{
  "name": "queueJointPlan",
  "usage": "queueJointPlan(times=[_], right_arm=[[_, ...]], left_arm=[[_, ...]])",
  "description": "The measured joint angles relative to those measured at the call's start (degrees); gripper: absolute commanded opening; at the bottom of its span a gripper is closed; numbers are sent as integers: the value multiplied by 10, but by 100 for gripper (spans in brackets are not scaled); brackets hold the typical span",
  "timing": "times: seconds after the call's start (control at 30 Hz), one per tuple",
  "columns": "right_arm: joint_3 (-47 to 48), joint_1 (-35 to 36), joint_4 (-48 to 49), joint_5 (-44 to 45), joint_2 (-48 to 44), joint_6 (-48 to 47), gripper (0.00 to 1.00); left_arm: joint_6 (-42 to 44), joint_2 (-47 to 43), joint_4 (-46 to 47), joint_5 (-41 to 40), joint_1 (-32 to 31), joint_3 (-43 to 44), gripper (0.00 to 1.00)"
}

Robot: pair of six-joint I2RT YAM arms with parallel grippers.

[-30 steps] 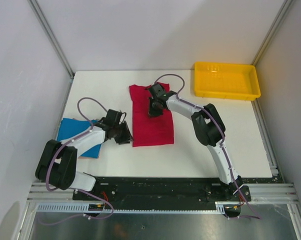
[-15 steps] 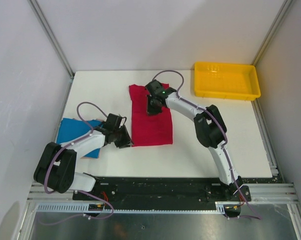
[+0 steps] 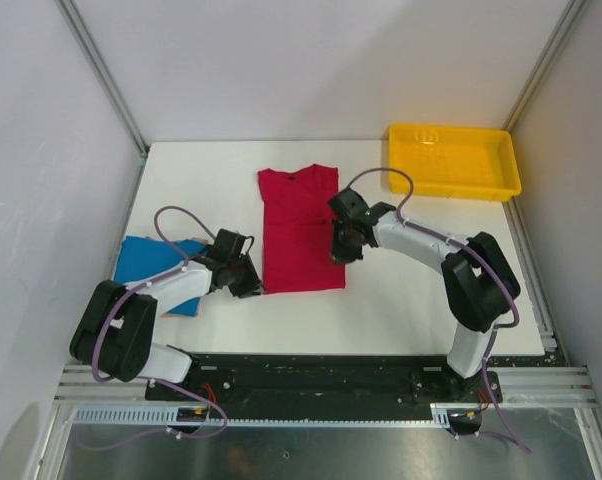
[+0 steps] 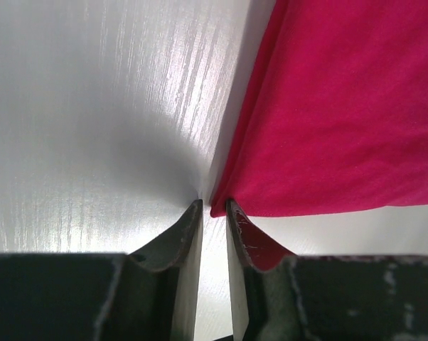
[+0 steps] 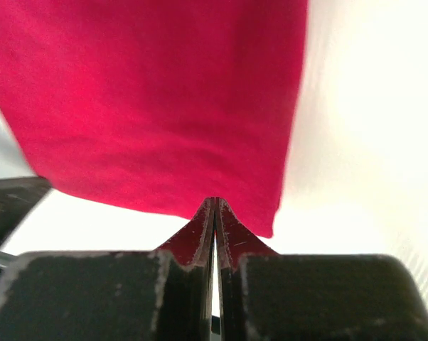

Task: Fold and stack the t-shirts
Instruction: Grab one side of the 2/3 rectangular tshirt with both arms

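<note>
Nearest, the left claw (image 4: 212,207) sits low at the near-left corner of the red shirt (image 3: 296,230). Its jaws are a narrow slit apart with the corner tip just at the gap and nothing clamped, likely placed to pinch that corner for the next fold, while the folded blue shirt (image 3: 146,260) lies to its left, ready for stacking. Farther on, the right claw (image 3: 346,245) is shut tight at the red shirt's right edge, empty and moving above the cloth; beyond stands the tray (image 3: 456,192).
</note>
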Motion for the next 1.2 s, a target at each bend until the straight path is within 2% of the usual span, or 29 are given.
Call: queueJointPlan(times=[0.2,0.77,1.03,1.2], right_arm=[[-83,9,2,3,-27,20,4],[-159,13,54,7,-31,42,4],[-169,11,54,8,-70,50,25],[-178,10,56,10,-102,59,30]], left_arm=[[0,0,2,-1,0,0,24],[0,5,8,-3,-2,0,23],[0,5,10,-3,-2,0,23],[0,5,10,-2,-2,0,23]])
